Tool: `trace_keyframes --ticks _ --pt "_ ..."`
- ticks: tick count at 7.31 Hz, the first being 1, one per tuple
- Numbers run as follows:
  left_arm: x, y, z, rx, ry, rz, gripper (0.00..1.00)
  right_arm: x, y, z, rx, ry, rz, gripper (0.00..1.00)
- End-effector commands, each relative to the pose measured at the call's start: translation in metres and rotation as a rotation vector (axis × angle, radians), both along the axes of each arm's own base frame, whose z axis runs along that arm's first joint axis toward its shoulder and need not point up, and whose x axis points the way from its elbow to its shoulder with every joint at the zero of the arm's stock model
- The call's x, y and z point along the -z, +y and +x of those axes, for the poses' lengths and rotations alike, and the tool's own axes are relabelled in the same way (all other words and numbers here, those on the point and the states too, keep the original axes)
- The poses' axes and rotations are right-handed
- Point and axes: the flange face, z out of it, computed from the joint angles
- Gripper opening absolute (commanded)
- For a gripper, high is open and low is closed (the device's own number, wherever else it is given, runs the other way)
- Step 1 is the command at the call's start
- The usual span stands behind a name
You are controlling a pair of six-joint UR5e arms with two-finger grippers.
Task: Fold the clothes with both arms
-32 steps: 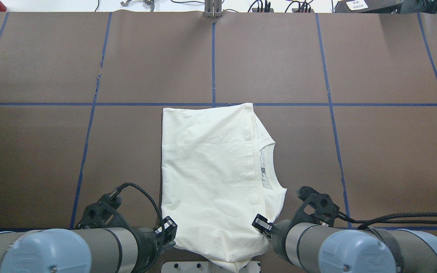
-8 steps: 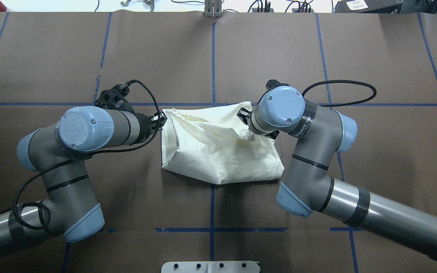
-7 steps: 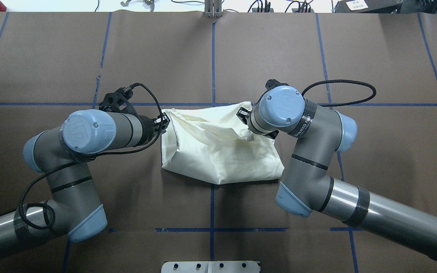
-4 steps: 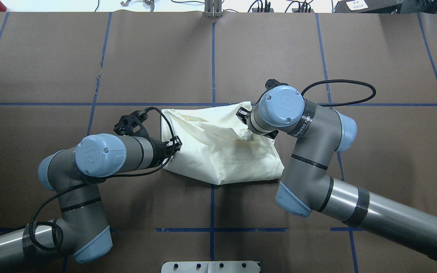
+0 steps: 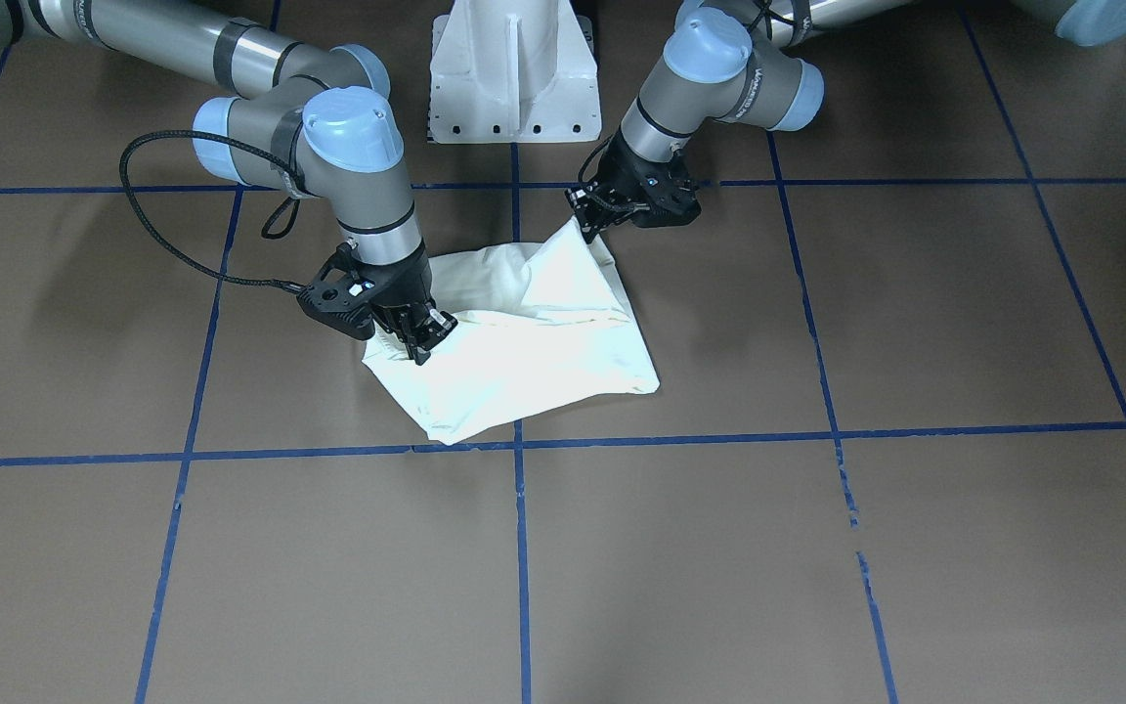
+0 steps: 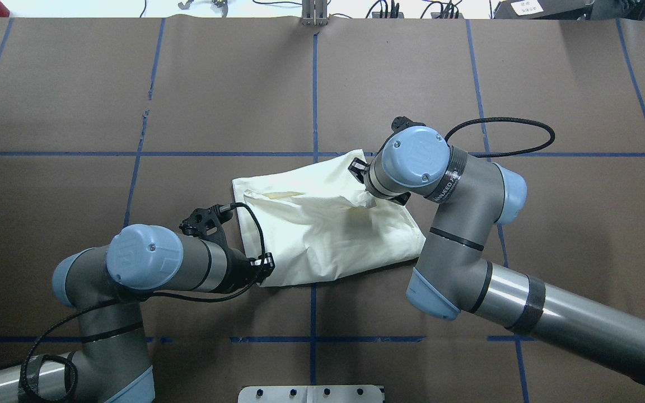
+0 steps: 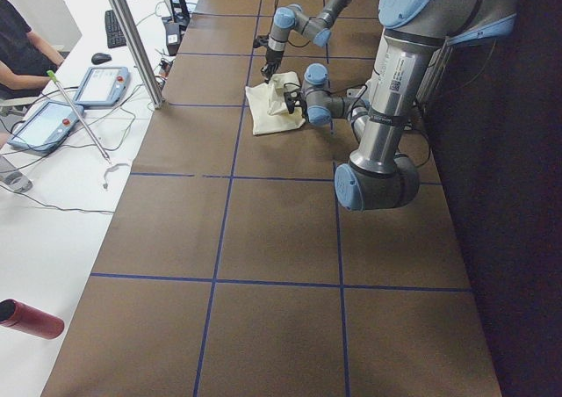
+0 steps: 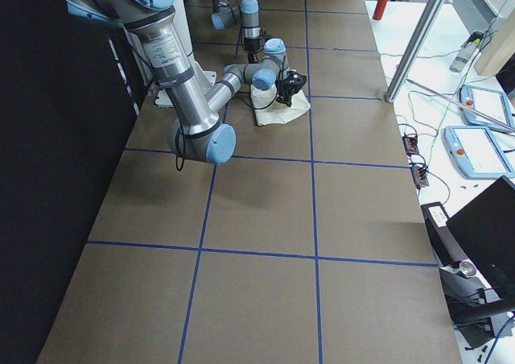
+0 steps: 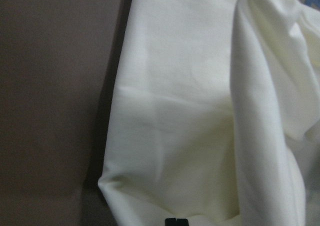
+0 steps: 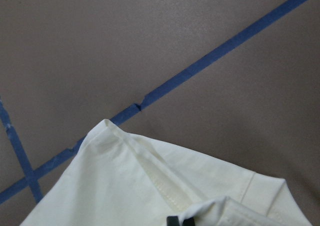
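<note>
1. Shirt [image 6: 322, 229] sits mid-table [image 6: 132, 84], bunched into a skewed four-cornered pack. Plain side is up, no print showing.
2. Left gripper [image 6: 265, 263] is on the pack's near-left corner, jaws pinched on cloth. From the front, that corner stands in a peak at the fingers, off the table.
3. Right gripper [image 5: 423, 340] is on the far-right edge, mostly hidden under its own wrist from overhead. From the front, its fingers are clamped into the cloth, low at the table. Its wrist camera has a hemmed edge right at the fingertip.
4. Key relation: the two grips sit at opposite ends of one diagonal of the pack.
   - From the left gripper, the rest of the shirt lies forward and toward the robot's right.
   - From the right gripper, it lies back toward the robot and to its left.
5. Long axis runs roughly left-right across the table, but tilted: the right end sits farther from the robot than the left end.
6. Neither arm is nearer, since both are already on the cloth. The far-left and near-right corners are free and flat.
7. My read: the next move turns on that diagonal. Pulling the grips apart along it would skew the pack further. Squaring it means bringing the left corner in line with the right grip.
8. Risk: the middle is loose and creased, so it may slump when either grip lets go.
</note>
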Motion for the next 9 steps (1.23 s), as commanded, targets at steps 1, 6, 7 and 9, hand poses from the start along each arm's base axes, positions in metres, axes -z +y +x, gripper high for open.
trace_keyframes --ticks 1,6,7,9 --pt "-0.003 0.017 0.002 -0.098 0.002 0.017 0.00 0.002 0.000 0.000 -0.002 -0.004 0.000 0.00" --pt "0.019 -0.023 -0.070 0.038 -0.053 0.012 0.05 0.002 -0.008 0.005 -0.012 0.000 0.002 0.00" --pt "0.013 -0.035 -0.070 0.084 -0.070 0.020 0.14 0.004 -0.008 0.005 -0.013 -0.001 0.002 0.00" --pt "0.019 -0.061 -0.059 0.130 -0.076 0.011 0.25 0.003 -0.009 0.004 -0.013 0.000 0.001 0.00"
